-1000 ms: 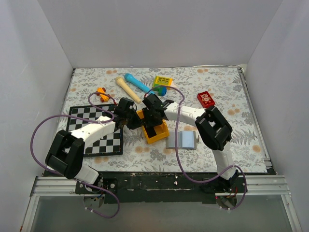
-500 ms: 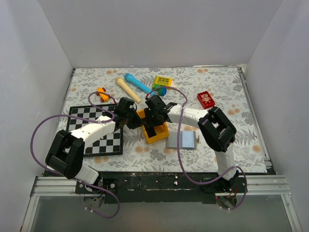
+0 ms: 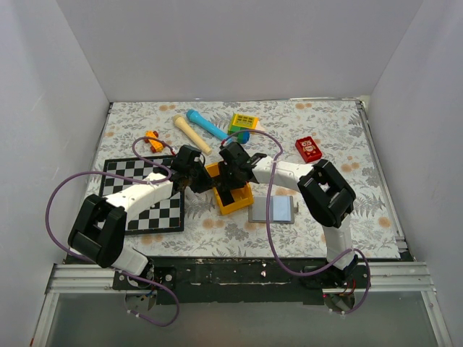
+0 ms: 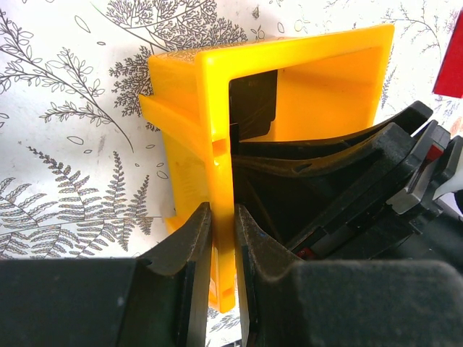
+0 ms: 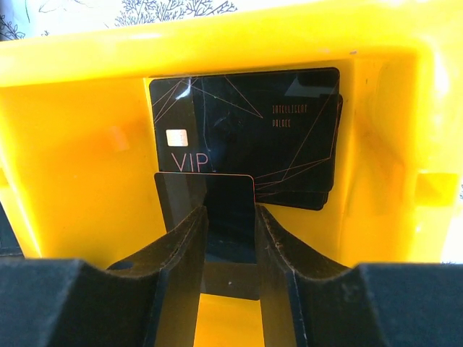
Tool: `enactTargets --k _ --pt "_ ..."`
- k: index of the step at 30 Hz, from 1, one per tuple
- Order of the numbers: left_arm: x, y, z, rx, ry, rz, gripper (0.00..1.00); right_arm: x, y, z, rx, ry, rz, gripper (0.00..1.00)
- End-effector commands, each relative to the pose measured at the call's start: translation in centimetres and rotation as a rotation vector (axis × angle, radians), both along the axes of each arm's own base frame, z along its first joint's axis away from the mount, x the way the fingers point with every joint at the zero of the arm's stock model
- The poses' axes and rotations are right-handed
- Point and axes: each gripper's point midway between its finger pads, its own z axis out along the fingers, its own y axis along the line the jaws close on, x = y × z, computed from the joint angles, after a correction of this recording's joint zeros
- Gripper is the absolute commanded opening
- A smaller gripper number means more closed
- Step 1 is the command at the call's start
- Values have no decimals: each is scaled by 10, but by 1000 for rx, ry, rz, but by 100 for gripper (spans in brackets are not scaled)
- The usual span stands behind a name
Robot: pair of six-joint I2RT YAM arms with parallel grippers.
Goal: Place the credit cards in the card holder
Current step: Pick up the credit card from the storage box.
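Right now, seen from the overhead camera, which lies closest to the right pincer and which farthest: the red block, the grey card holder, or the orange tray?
Measured from the right pincer:
1. The orange tray: the pincer reaches down into it.
2. The grey card holder: on the table just right of the tray.
3. The red block: farther right, toward the back wall.

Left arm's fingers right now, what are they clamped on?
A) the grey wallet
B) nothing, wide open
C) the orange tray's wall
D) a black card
C: in the left wrist view the left fingers pinch the side wall of the orange tray, one finger on each face of it.
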Motion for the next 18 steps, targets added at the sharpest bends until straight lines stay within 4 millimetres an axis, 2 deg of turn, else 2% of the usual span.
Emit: enactTargets --k 1,18 --pt "-3 5 -7 43 21 -12 0 -37 9 8 65 130 65 39" --pt "-4 5 -10 43 28 -11 0 -37 15 32 120 103 79 36"
